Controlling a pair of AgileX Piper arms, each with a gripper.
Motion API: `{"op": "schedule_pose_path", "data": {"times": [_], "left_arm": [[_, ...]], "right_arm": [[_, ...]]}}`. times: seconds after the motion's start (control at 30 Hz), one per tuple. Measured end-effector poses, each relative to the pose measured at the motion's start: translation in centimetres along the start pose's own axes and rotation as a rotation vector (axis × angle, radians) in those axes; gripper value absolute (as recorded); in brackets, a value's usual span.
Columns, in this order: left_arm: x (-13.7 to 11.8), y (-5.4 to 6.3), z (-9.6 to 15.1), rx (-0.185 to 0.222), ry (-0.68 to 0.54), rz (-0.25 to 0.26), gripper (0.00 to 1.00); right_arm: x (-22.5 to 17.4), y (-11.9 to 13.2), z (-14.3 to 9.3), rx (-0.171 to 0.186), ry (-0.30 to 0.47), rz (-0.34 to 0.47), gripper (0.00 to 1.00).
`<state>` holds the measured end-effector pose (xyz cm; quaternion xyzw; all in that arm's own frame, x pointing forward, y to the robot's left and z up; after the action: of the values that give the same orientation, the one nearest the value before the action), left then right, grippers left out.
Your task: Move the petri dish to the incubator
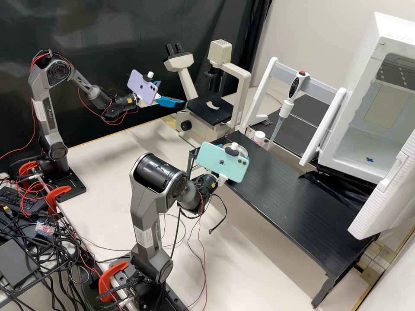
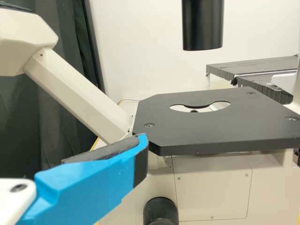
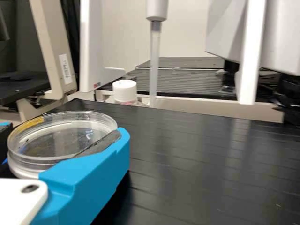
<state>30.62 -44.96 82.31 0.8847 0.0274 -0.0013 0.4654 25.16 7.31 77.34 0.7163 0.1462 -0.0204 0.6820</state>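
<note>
Your right gripper (image 3: 63, 135) pinches the petri dish (image 3: 51, 140) by its sides above the black shelf (image 3: 211, 164), presumably for level carriage to the incubator (image 1: 365, 56); your left gripper (image 1: 172, 93) is spread wide, unneeded

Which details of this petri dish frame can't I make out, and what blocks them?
- Petri dish contents, if any: right wrist view, glare and the right gripper's near jaw.
- Petri dish rim: high view, partly behind the green phone.
- Far jaw: right wrist view, mostly cut off by the edge.
- Bottle's base: right wrist view, behind the black platform.
- Yellow label's writing: right wrist view, too small.
</note>
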Motion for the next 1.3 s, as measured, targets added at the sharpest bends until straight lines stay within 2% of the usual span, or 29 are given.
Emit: {"op": "schedule_pose_path", "data": {"times": [0.27,0.5,0.63,0.77,1.03,1.3], "left_arm": [[0.0,0.0,0.0,0.0,0.0,0.0,1.0],[0.0,0.0,0.0,0.0,0.0,0.0,1.0],[0.0,0.0,0.0,0.0,0.0,0.0,1.0],[0.0,0.0,0.0,0.0,0.0,0.0,1.0],[0.0,0.0,0.0,0.0,0.0,0.0,1.0],[0.0,0.0,0.0,0.0,0.0,0.0,1.0]], "right_arm": [[-0.3,1.4,1.0,0.002,-0.041,0.055,0.0],[-1.0,3.9,2.5,-0.002,-0.099,0.149,0.0],[-1.0,5.2,3.0,0.02,-0.118,0.189,0.0],[-0.9,6.8,3.4,-0.005,-0.116,0.22,0.0],[-0.6,10.0,4.2,0.027,-0.166,0.298,0.0],[0.5,12.6,5.3,0.022,-0.22,0.343,0.0]]}}
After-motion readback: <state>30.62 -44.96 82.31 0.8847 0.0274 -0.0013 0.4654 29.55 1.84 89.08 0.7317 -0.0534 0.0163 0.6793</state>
